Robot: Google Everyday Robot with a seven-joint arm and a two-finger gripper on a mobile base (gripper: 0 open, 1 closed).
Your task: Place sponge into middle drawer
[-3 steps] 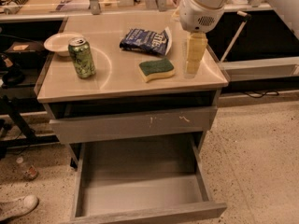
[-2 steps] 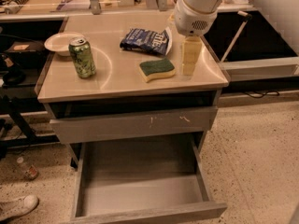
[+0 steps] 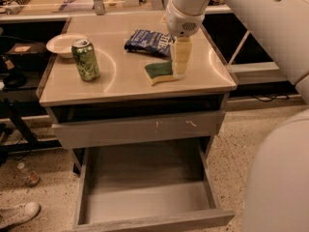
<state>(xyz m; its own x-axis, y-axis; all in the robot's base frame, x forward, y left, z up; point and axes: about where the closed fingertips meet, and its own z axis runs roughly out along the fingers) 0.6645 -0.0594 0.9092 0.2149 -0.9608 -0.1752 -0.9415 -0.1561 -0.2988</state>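
The sponge point(image 3: 158, 72), pale yellow foam with a dark green top, lies on the cabinet top right of centre. My gripper point(image 3: 180, 64) hangs from the white arm and comes straight down at the sponge's right edge, still a few centimetres above it. The middle drawer point(image 3: 145, 197) is pulled out wide open below, and its smooth grey floor is bare.
A green soda can point(image 3: 85, 58) stands on the left of the cabinet top point(image 3: 120, 81). A blue snack bag point(image 3: 147, 41) lies behind the sponge and a white bowl point(image 3: 63, 44) sits at the back left. The scratched drawer front point(image 3: 140, 127) above is almost closed. A shoe point(image 3: 17, 214) lies on the floor at left.
The arm has moved left and lower, bringing my gripper from beside the sponge to above its right edge. The sponge, can and bag have not moved.
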